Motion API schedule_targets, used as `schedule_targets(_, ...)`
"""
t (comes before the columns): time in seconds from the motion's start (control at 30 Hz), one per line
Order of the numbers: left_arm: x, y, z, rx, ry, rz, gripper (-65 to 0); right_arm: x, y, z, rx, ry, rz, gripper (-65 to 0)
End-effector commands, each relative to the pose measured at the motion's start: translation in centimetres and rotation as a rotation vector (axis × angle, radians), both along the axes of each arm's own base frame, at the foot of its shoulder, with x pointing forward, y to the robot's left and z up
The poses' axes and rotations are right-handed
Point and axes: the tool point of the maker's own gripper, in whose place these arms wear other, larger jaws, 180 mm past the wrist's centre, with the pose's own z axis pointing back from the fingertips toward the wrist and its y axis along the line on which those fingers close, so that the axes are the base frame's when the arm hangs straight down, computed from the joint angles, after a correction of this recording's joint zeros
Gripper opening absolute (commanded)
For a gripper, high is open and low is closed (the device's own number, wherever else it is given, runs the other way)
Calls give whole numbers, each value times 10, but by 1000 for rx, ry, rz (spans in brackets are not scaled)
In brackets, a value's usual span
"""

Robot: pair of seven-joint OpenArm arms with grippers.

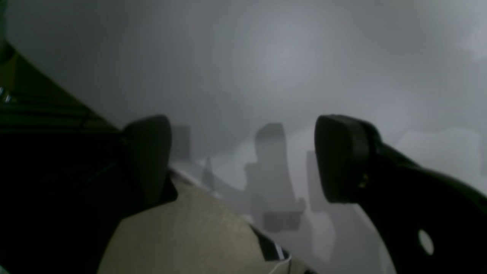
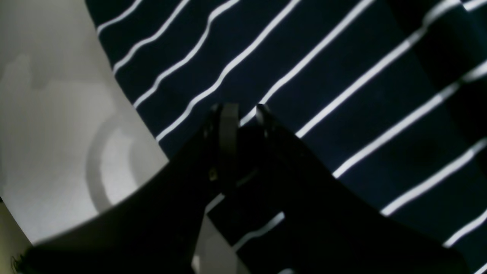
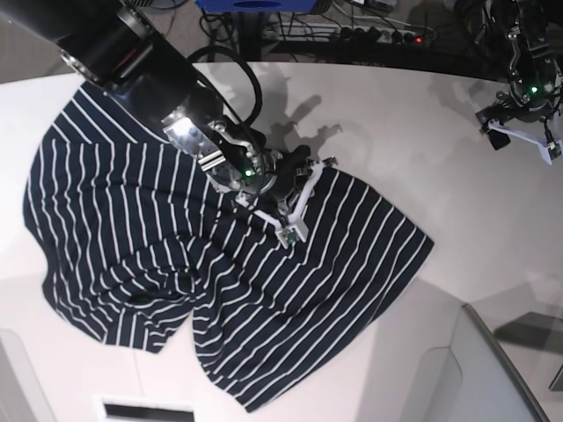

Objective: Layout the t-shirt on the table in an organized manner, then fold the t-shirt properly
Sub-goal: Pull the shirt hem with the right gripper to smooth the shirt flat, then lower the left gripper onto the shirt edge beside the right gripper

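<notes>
The t-shirt (image 3: 220, 264), dark navy with thin white stripes, lies spread and rumpled on the white table (image 3: 422, 105), with folds near its middle. My right gripper (image 3: 303, 165) is at the shirt's far edge. In the right wrist view its fingers (image 2: 228, 118) stand almost together, with striped t-shirt (image 2: 342, 76) fabric pinched between them and bare table (image 2: 45, 114) to the left. My left gripper (image 1: 243, 152) hangs open and empty over the table (image 1: 266, 57), far from the shirt. Its arm (image 3: 526, 88) is at the back right.
Cables and a power strip (image 3: 378, 35) lie beyond the table's far edge. A raised grey panel (image 3: 493, 352) borders the table at the lower right. Under the left gripper, the table edge meets beige floor (image 1: 182, 236).
</notes>
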Motion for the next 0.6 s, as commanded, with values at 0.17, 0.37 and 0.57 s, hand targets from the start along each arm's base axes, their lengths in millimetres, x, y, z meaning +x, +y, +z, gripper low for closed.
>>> schedule_targets(0.17,9,7,12,37,-34,-6,-81,-30,-5,10,-13,68,75,-573)
schedule_targets(0.37,42,-43,-6,-34,-36,-128,-81,-38,9,37,7,79,137,-573)
schedule_targets(0.57,77,-81,-27,-152,-81,-93,-81,-39,12,68,60,18,151,-573)
